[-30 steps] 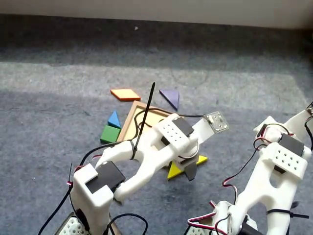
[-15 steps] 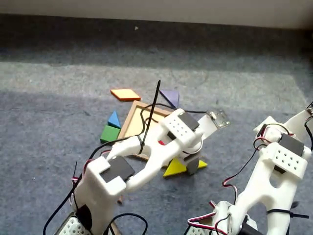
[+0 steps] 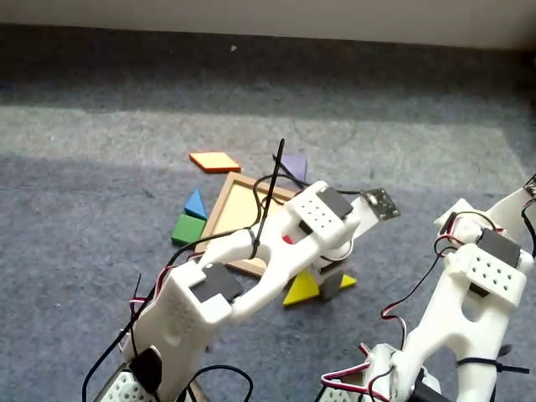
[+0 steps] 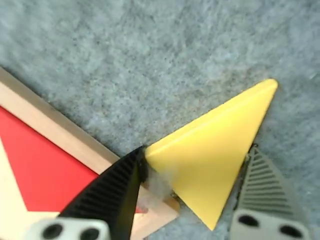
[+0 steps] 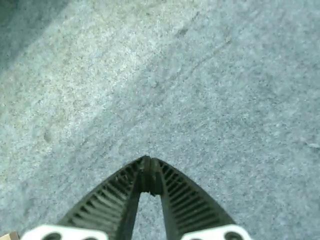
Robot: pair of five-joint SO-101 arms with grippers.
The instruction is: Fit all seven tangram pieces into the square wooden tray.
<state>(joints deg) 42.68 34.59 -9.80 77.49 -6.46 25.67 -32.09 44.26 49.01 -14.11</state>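
Grey worktop (image 3: pixel 100 126), as I see it from above. Square wooden tray (image 3: pixel 213 214): a red piece (image 4: pixel 45 165) lies inside. Yellow triangle (image 4: pixel 215 155): just outside the tray's corner, my left pincer (image 4: pixel 196 151) closing around it, one finger at its corner, one on the opposite edge. Right pincer (image 5: pixel 148 162): clenched on nothing, over worktop, well apart.

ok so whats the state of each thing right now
wooden tray: holds red piece
red piece: in tray
left pincer: closing on yellow triangle
yellow triangle: not yet gripped, beside tray corner
right pincer: shut, empty
orange parallelogram: loose, outside tray
purple triangle: outside tray
blue triangle: outside tray
green square: outside tray
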